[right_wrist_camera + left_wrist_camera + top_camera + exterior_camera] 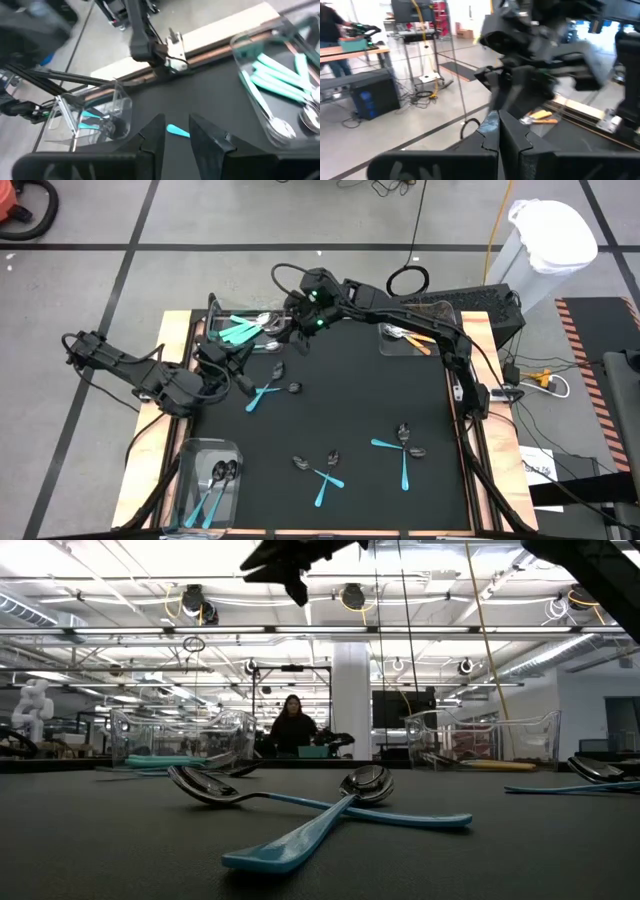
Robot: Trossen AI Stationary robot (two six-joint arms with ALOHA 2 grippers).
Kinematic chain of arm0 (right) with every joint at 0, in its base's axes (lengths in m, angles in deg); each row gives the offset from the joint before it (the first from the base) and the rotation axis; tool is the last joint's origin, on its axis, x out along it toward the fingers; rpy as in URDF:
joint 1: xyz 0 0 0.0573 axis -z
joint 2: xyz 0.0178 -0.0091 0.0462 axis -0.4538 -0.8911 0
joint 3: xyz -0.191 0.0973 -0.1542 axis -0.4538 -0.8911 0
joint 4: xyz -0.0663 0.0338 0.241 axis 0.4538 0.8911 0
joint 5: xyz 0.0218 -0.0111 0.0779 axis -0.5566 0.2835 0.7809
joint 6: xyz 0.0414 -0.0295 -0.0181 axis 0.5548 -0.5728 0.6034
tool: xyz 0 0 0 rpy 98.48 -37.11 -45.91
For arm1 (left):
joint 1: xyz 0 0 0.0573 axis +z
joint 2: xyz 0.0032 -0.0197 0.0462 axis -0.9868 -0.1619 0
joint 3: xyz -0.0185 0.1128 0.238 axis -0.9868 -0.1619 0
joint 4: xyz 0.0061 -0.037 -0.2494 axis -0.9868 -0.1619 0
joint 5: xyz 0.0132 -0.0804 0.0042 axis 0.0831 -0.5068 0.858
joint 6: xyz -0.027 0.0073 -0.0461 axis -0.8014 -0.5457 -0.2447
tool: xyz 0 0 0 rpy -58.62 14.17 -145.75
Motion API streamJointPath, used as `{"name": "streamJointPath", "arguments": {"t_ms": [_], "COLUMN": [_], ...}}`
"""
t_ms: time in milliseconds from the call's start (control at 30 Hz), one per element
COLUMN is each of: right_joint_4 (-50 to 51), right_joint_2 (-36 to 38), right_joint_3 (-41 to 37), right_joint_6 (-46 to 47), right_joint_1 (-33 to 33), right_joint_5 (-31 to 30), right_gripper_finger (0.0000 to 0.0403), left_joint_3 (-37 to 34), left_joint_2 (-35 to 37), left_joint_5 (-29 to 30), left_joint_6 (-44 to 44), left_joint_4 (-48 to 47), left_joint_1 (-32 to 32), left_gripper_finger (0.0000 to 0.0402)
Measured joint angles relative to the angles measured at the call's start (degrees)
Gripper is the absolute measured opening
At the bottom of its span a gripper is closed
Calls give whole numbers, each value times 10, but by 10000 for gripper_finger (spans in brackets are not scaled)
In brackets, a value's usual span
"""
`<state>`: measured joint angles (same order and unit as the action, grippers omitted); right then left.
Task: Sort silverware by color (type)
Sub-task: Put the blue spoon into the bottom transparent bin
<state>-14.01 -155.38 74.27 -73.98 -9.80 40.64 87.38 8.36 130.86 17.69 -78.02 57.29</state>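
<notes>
Teal-handled spoons and forks lie crossed on the black mat: one pair mid-left, one near the front, also in the low view, and one to the right. My left gripper is near the mat's left side, shut and empty. My right gripper hangs over the mat's far left, beside the far-left bin, and is open. A teal handle tip shows in the gap between its fingers; I cannot tell whether they touch it. My left gripper holds nothing between its two fingers. The fingers point roughly level, toward the table's far right.
A clear bin at the far left holds teal silverware, as does a bin at the near left. A bin at the far right holds orange-handled pieces. Wooden rails edge the mat. A person stands far behind the table.
</notes>
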Motion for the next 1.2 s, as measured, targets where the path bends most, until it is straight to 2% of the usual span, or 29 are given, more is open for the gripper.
{"name": "streamJointPath", "arguments": {"t_ms": [100,233,467,600,733,933,1033,1200], "right_joint_4": [22,32,47,128,236,288,293,317], "right_joint_2": [0,0,0,0,2,2,2,2], "right_joint_3": [0,0,0,0,0,0,0,0], "right_joint_6": [0,-9,-24,-39,-78,-115,-115,-131], "right_joint_1": [6,11,13,21,25,23,26,26], "right_joint_5": [-1,-2,-15,-34,-34,-31,-31,-32], "right_gripper_finger": [84,84,84,84,84,84,84,84], "left_joint_3": [0,0,0,-1,-26,-62,-67,-67], "left_joint_2": [0,0,-10,-34,-65,-149,-195,-241], "left_joint_5": [-19,-39,-178,-250,-320,-451,-491,-537], "left_joint_6": [-30,-125,-332,-429,-419,-360,-360,-358], "left_joint_4": [-24,-104,-287,-389,-382,-309,-304,-302], "left_joint_1": [0,0,23,56,101,190,224,262], "left_gripper_finger": [1,0,2,30,81,147,160,157]}}
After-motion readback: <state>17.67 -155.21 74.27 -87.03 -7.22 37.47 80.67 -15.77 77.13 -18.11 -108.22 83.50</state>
